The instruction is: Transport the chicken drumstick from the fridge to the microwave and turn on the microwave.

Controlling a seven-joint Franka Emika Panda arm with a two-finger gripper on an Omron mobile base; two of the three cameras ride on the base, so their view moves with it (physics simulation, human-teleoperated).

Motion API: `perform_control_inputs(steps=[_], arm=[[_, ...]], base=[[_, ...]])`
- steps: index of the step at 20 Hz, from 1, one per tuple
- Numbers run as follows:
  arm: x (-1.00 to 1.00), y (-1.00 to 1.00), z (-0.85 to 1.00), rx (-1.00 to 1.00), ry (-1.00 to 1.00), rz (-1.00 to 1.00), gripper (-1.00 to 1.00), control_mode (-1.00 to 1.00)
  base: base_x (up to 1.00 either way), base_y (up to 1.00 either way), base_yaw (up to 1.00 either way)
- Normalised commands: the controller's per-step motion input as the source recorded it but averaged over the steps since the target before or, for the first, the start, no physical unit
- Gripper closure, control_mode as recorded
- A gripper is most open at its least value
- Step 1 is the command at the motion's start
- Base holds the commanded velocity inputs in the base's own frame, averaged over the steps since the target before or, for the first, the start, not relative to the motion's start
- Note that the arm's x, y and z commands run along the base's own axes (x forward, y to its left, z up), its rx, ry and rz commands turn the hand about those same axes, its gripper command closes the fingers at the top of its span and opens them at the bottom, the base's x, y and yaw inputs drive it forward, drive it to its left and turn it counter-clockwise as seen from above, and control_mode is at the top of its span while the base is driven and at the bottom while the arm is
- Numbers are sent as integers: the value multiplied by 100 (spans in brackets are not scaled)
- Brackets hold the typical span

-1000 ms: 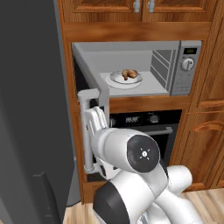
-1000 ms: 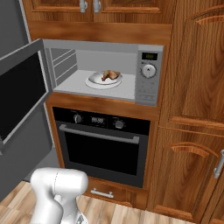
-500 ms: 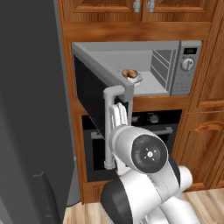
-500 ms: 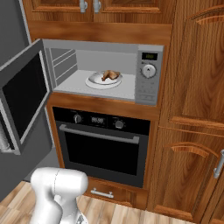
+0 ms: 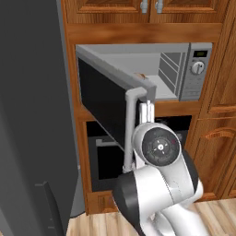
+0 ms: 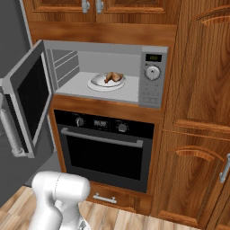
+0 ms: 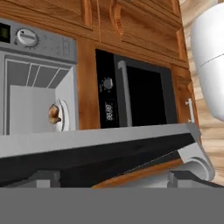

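In your left base view, the white two-finger hand (image 5: 146, 109) rises just above the arm's round wrist joint and sits right at the pale vertical bar handle (image 5: 130, 129) of the silver microwave's (image 5: 193, 73) dark glass door (image 5: 103, 103). That door stands about half swung. A sliver of the golden-brown chicken drumstick (image 5: 139, 74) peeks over the door's top edge, beyond the hand and inside the cavity. The tall grey fridge (image 5: 32, 115) fills the side to the hand's left.

In your right base view, the small golden-brown drumstick (image 6: 114, 77) lies on a round white plate (image 6: 99, 84) on the microwave's (image 6: 152, 76) floor. The door (image 6: 28, 101) hangs out to the left with its bar handle (image 6: 10, 133) at the free edge. Below is the black oven (image 6: 105, 143) with its wide dark window, set among brown wooden cabinets (image 6: 200, 90).

In your hand view, rolled on its side, the two dark fingertips (image 7: 46, 177) stand wide apart, released, clamping nothing. The door's grey edge (image 7: 96, 138) runs across just beyond them, with the handle (image 7: 197, 164) near one tip. Farther past it you see the drumstick (image 7: 54, 114) on its plate (image 7: 64, 115).
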Motion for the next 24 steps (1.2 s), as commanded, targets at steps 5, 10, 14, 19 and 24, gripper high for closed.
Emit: perform_control_inputs(steps=[5, 10, 14, 19, 24], arm=[[17, -61, 0, 0, 0, -20, -100, -100], [30, -54, -1, 0, 3, -18, -100, -100], [37, -49, -2, 0, 1, -13, -100, -100], [42, -45, -2, 0, 0, -9, -100, -100], [49, -44, -4, 0, 0, -2, -100, -100]], base=[[0, 0, 0], [0, 0, 0], [0, 0, 0], [0, 0, 0], [0, 0, 0]])
